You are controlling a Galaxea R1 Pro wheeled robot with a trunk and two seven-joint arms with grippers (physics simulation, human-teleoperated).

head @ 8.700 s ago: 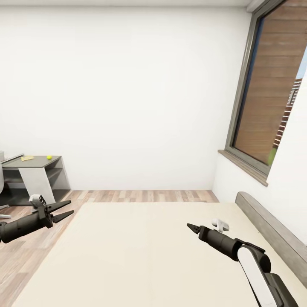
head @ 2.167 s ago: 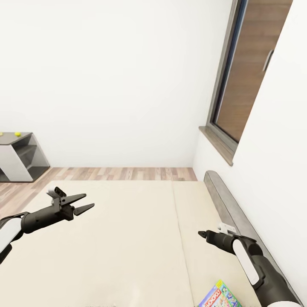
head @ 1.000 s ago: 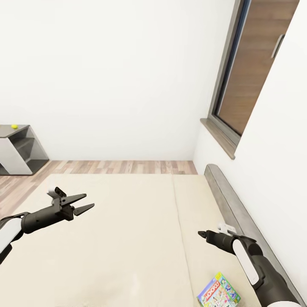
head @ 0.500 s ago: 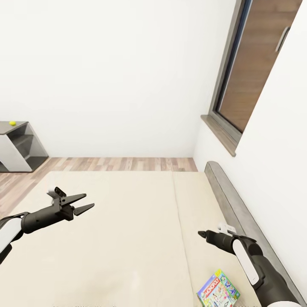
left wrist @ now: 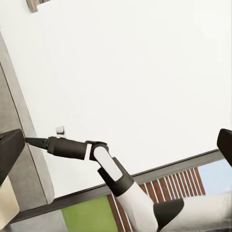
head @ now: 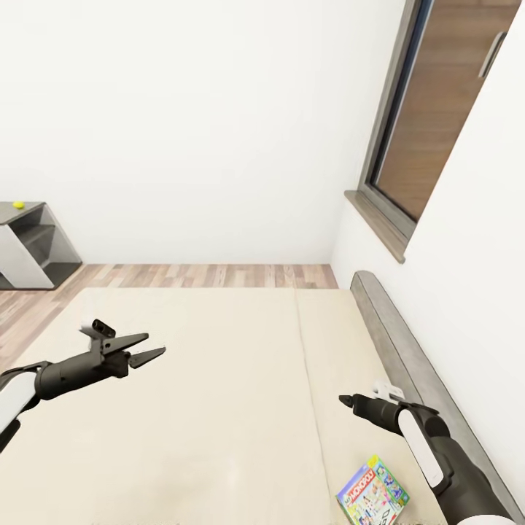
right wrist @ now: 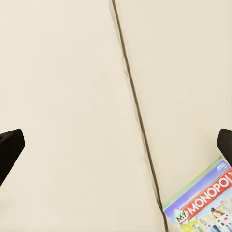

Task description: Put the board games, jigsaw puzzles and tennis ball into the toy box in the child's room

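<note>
A Monopoly board game (head: 372, 490) lies flat on the cream bed (head: 219, 394), near its right side and just right of the seam. The right wrist view catches the same box's (right wrist: 203, 205) corner. My right gripper (head: 343, 399) hovers open above the mattress, a little beyond the box (right wrist: 116, 142). Out over the bed's left half my left gripper (head: 149, 348) is open and empty (left wrist: 117, 147). Far off at the left, the tennis ball (head: 18, 205) rests on the grey table (head: 7, 215). The toy box and jigsaw puzzles are out of view.
A grey headboard (head: 408, 364) runs along the bed's right side against the white wall. A window (head: 437, 124) with a sill sits above it. A strip of wood floor (head: 204, 275) separates the bed from the far wall.
The camera has turned right and tipped down, bringing the Monopoly box into view and sliding the table to the left edge. Both arms have shifted, the left one reaching further right into view.
</note>
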